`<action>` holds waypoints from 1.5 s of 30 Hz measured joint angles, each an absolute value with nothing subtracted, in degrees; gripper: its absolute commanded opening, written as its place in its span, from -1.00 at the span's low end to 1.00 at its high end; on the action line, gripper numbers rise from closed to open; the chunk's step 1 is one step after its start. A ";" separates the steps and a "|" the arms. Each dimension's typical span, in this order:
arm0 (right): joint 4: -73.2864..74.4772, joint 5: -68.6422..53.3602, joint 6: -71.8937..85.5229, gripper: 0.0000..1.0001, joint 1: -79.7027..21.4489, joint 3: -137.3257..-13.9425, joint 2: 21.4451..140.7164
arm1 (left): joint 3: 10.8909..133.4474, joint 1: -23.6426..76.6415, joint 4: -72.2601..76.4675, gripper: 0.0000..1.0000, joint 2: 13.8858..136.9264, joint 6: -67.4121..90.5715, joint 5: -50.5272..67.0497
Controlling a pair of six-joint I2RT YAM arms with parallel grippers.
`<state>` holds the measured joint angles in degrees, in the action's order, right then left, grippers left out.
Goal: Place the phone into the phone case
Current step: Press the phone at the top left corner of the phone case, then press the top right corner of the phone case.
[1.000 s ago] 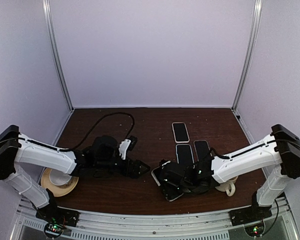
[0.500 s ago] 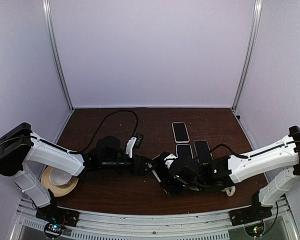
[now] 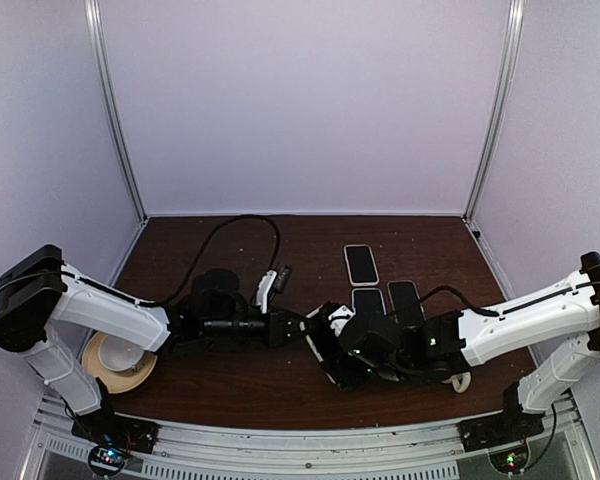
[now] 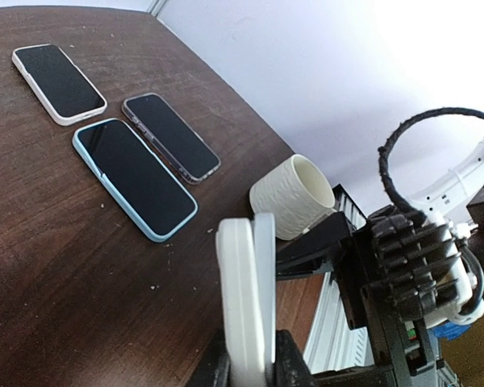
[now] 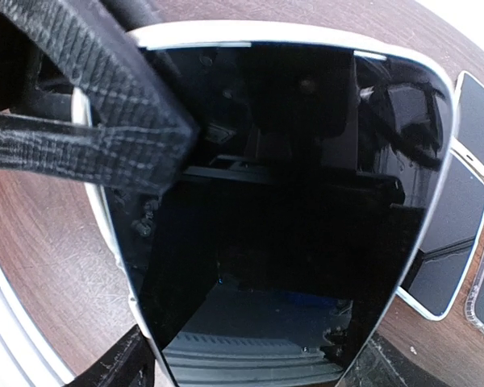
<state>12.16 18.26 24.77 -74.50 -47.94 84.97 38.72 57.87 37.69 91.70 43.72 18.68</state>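
Seating step in hand: phone (image 5: 290, 201) held off table (image 3: 280, 395) between arms, right claw (image 3: 342, 345) clamped across it, left claw (image 4: 250, 367) pinched on white case (image 4: 240, 298) edge; next, likely squeezing both layers flush.

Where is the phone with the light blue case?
In the left wrist view, the light blue phone lies flat on the right half of the table, beside the clear-cased phone, between the white-cased phone and the white ribbed cup.
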 measured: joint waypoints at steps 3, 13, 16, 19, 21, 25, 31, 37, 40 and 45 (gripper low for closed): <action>12.21 18.59 24.56 -0.27 -74.43 -47.94 85.06 | 38.81 57.82 37.50 -1.00 91.88 43.29 19.59; 9.23 17.93 23.90 0.99 -74.46 -42.72 80.97 | 41.91 59.55 24.91 -1.00 91.59 31.88 18.33; 7.75 15.05 22.41 0.99 -74.30 -39.27 74.37 | 42.94 60.20 21.17 -1.00 90.48 27.53 17.37; 5.80 7.31 19.62 0.99 -73.08 -37.65 68.77 | 42.98 60.49 18.98 -1.00 89.14 23.75 18.72; 5.34 2.17 17.63 0.99 -72.01 -37.71 66.61 | 43.00 60.49 17.12 -1.00 88.07 21.21 20.71; 6.90 -5.43 13.28 0.92 -70.61 -38.96 64.12 | 43.00 60.64 11.20 -1.00 84.31 15.92 26.02; 8.21 -12.56 8.62 0.61 -69.19 -41.01 62.37 | 43.72 61.41 5.65 -1.00 78.26 10.15 32.42; 8.34 -18.22 5.87 0.21 -68.69 -44.82 64.88 | 44.91 62.04 4.29 -1.00 76.47 7.99 36.80; 8.03 -19.88 5.61 0.09 -68.69 -45.98 66.72 | 45.04 62.54 3.92 -1.00 76.18 7.40 37.63; 7.90 -22.33 5.72 -0.12 -68.64 -46.02 68.18 | 45.04 62.76 2.57 -1.00 75.26 6.79 38.22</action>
<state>7.90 -22.33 5.72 -68.64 -46.02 68.18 45.04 62.76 2.57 75.26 6.79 38.22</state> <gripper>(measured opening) 0.503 0.125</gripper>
